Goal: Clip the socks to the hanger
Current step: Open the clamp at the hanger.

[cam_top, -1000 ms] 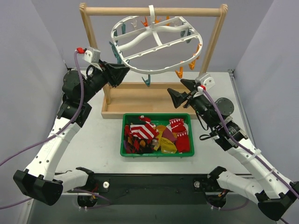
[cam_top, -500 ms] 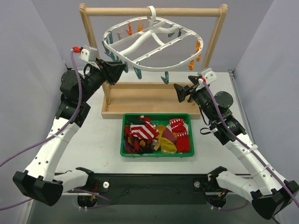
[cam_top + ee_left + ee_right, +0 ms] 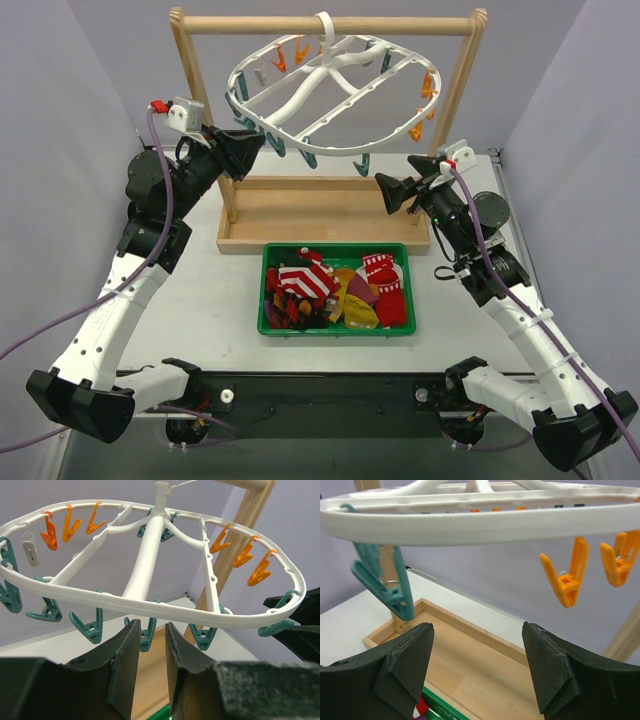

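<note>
The white oval hanger (image 3: 322, 92) hangs tilted by its hook from the wooden bar, with teal and orange clips along its rim. My left gripper (image 3: 252, 150) sits just under its left rim (image 3: 150, 612). Its fingers are a narrow gap apart and empty, with a teal clip (image 3: 148, 634) just past the tips. My right gripper (image 3: 392, 190) stands wide open and empty below the hanger's right rim (image 3: 470, 522), between a teal clip (image 3: 390, 587) and an orange clip (image 3: 567, 582). The socks (image 3: 335, 285), striped, yellow and red, lie heaped in the green bin (image 3: 335, 331).
The wooden rack's top bar (image 3: 330, 24) and two posts frame the hanger. Its tray-like base (image 3: 320, 215) lies behind the bin. Grey walls close in on both sides of the white table (image 3: 210, 300).
The hanger has swung and tilted, its left side turning toward the left gripper. My right gripper has moved toward the right rim and opened wider. The left fingers have narrowed slightly.
</note>
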